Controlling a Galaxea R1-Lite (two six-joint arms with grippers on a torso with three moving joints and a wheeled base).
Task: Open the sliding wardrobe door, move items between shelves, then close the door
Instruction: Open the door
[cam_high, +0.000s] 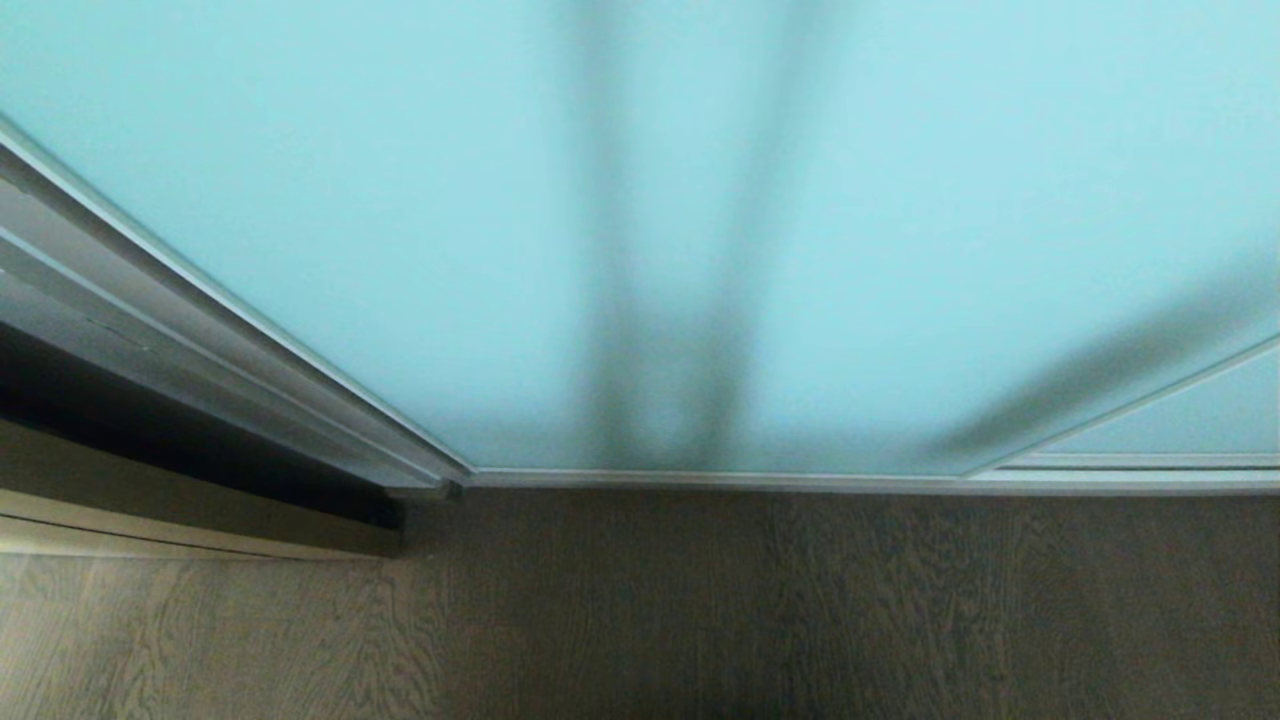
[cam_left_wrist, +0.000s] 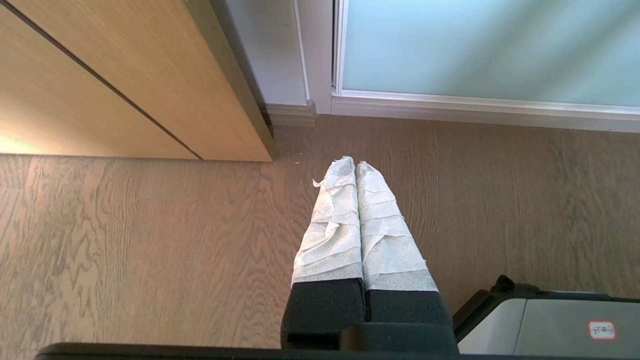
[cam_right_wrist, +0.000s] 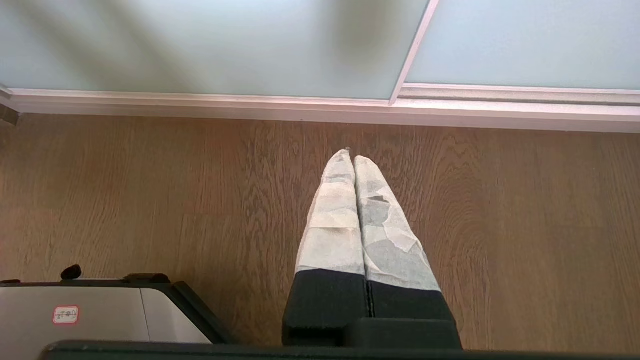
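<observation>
The sliding wardrobe door (cam_high: 400, 200) of frosted pale aqua glass in a slim silver frame fills the head view and stands closed; it also shows in the left wrist view (cam_left_wrist: 475, 45) and the right wrist view (cam_right_wrist: 200, 45). A second glass panel (cam_high: 1190, 420) overlaps it at the right. My left gripper (cam_left_wrist: 354, 162) hangs over the wooden floor, shut and empty, its fingers wrapped in white tape. My right gripper (cam_right_wrist: 351, 156) hangs the same way, shut and empty. Neither arm shows in the head view. The items and the shelves are hidden behind the door.
A tan wooden door (cam_left_wrist: 115, 80) stands to the left of the wardrobe, next to the silver end frame (cam_high: 200, 340). Brown wood-grain floor (cam_high: 700, 610) runs up to the bottom track (cam_high: 800, 480). My own grey base (cam_left_wrist: 550, 325) shows beside each gripper.
</observation>
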